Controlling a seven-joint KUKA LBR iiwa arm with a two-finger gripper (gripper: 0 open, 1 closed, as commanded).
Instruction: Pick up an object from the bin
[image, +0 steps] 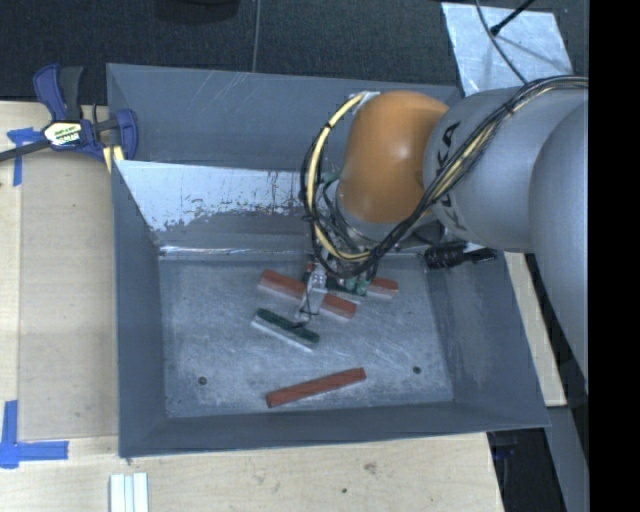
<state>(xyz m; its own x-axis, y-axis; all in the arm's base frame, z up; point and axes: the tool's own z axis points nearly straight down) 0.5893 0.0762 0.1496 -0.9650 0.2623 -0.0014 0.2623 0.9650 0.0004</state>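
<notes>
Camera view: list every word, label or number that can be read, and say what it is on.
Arm's grey casing: black letters, half hidden by cables, not readable.
Front red-brown strip and dark green bar in the bin: no writing seen.

Robotics lab: industrial arm (540, 170), exposed cabling (328, 150), over grey metal bin (140, 330).

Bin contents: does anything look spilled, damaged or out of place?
Nothing stands out. The gripper is low over a dark green bar mid-bin, with a few red-brown bars just behind it and a lone red-brown bar lying near the front wall. All lie flat inside the bin; nothing spilled or visibly broken.
</notes>
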